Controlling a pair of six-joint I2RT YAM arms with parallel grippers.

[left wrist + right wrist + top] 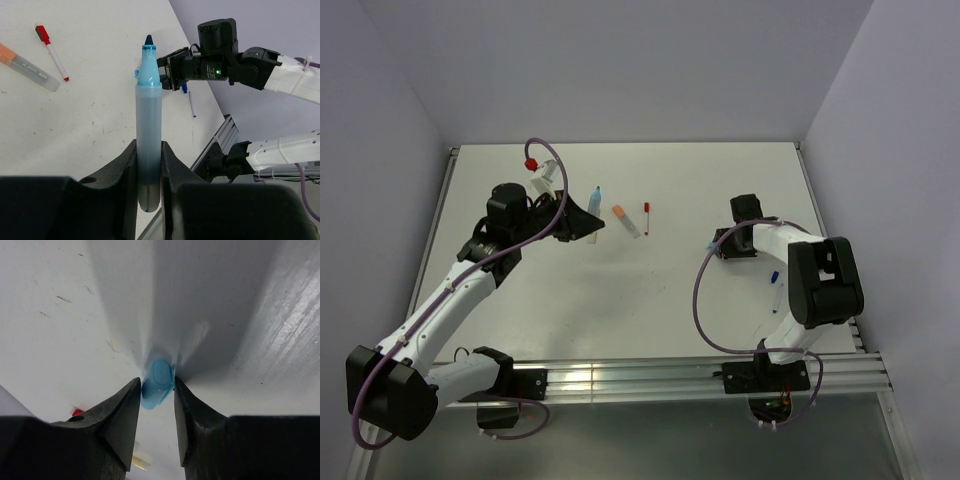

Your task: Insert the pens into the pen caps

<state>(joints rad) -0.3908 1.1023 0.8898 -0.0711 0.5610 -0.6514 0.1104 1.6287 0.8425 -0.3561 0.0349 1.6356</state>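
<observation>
My left gripper (149,150) is shut on the lower body of a light blue pen (148,120), which stands uncapped with its tip pointing away from me. From above, that pen (594,200) sticks out of the left gripper (588,222) over the table's left middle. My right gripper (156,381) is down at the table on the right, its two fingertips closing on either side of a light blue pen cap (159,374) lying there. The top view shows a bit of the cap at the right gripper's fingertips.
A pale marker with an orange cap (626,221) and a thin red pen (646,217) lie mid-table between the arms. A thin dark blue pen (776,285) lies by the right arm. Metal rails (650,378) run along the near edge.
</observation>
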